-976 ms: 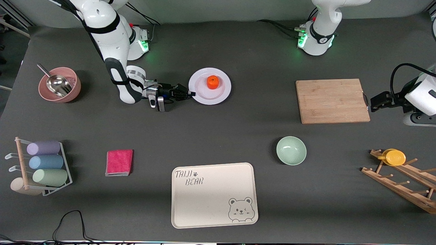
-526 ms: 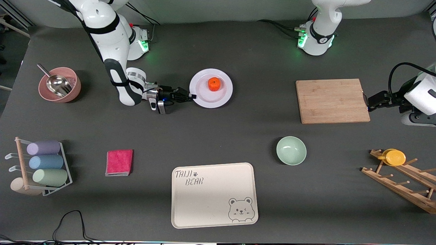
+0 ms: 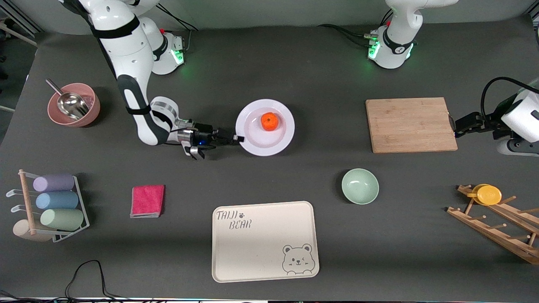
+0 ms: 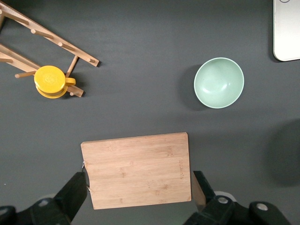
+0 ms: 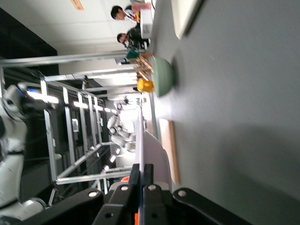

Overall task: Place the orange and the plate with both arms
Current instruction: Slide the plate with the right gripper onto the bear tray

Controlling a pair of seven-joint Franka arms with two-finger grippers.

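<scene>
R gripper (image 3: 236, 139) is clamped on the rim of the plate (image 3: 257, 145), edge-on grip so the orange (image 3: 269, 121) rides flat in its centre, plate raised over mid-table. L gripper (image 3: 455, 125) waits w/ fingers spread wide at the cutting board (image 3: 410, 124) edge.

— What's the room like from where I sit?

— I see a dark grey mat (image 3: 294, 63) covering the whole table, evenly lit with soft shadows. Along the top edge there's a pale wall (image 3: 273, 12).

— Anything past the table?

— In the right wrist view I make out a metal frame (image 5: 79, 126) of shiny bars with bright strip lights (image 5: 44, 96) on it, a white ceiling (image 5: 56, 23), and a dark area to one side. Two people (image 5: 123, 26) sit in the distance; I can't tell more about them.
</scene>
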